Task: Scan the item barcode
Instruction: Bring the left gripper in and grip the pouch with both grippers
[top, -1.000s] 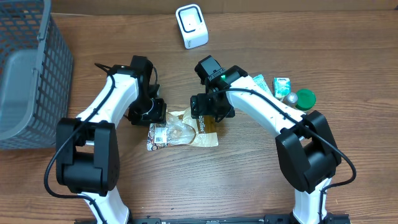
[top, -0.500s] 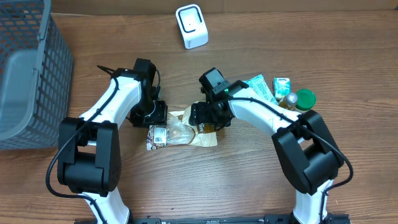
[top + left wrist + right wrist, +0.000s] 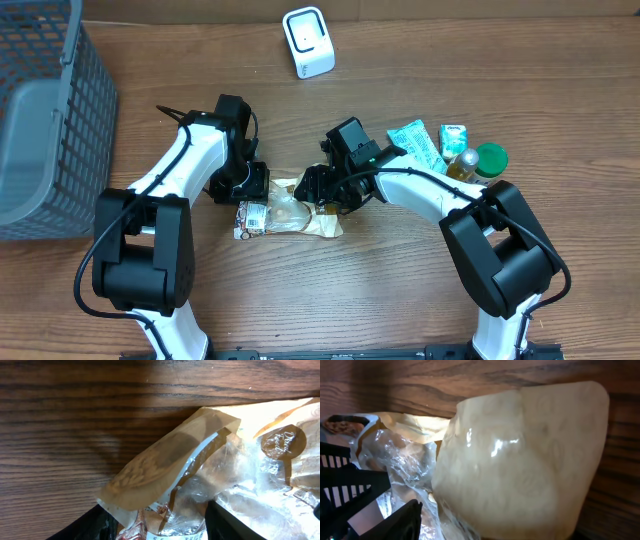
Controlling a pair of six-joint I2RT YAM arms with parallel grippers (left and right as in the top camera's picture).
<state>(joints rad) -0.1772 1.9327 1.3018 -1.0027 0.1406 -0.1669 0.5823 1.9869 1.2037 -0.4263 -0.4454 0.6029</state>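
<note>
The crinkled clear-and-tan plastic snack bag (image 3: 290, 213) is found lying flat on the wooden counter (image 3: 400, 290) between the two sets of jaws. Its long axis runs across the counter from the left arm (image 3: 185, 152) to the right arm (image 3: 430, 185). The left jaws are set at the bag's left end and the right jaws at its right end; neither arm is judged clearly nearer. In the left wrist view the bag's folded tan corner (image 3: 165, 460) is seen between the two dark fingers (image 3: 92, 527), directly ahead of them. Whether it is pinched or merely straddled cannot be told. In the right wrist view the bag's pale end fills the frame just ahead of the one finger (image 3: 395, 520) shown, and a clamp there cannot be confirmed either. A white barcode label (image 3: 255, 215) is noted facing upward near the left end. The white box-shaped scanner (image 3: 308, 42) stands well apart, at the far edge of the counter. The coming move is judged to depend on a firm hold at both ends, so that the label can be raised and turned toward the scanner.
</note>
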